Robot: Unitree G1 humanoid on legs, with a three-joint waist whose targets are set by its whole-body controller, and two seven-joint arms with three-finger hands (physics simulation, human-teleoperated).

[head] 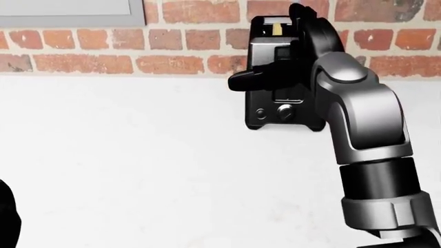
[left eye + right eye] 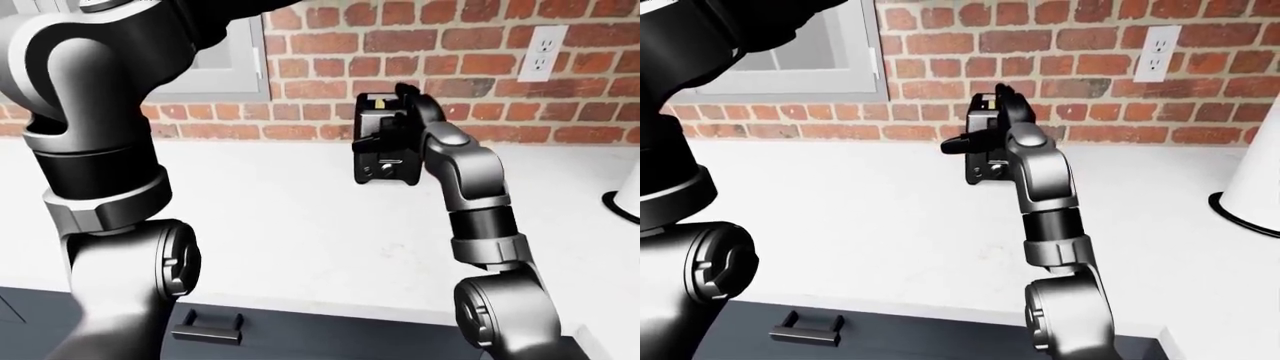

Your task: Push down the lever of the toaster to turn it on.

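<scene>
A black toaster (image 1: 279, 77) stands upright at the far edge of a white worktop (image 1: 138, 155), its back against a red brick wall (image 1: 186, 36), with its narrow control face turned toward the robot. The right hand (image 1: 286, 70) is pressed over the upper half of that face; one dark finger (image 1: 241, 80) juts out level toward the left of the head view, past the toaster's side. The lever travels in a vertical slot on this face, so the coming push looks to run straight down, toward the two round knobs (image 1: 286, 110) near the toaster's foot. The right hand is plainly the nearer one. The left arm (image 2: 100, 150) fills the left of the left-eye view, raised well apart from the toaster, and its hand is only partly shown. The lever itself is hidden behind the black hand, so whether a finger sits on top of it cannot be told. The right hand's fingers seem spread rather than clasped around anything. A wall outlet (image 2: 543, 49) sits to the right.
</scene>
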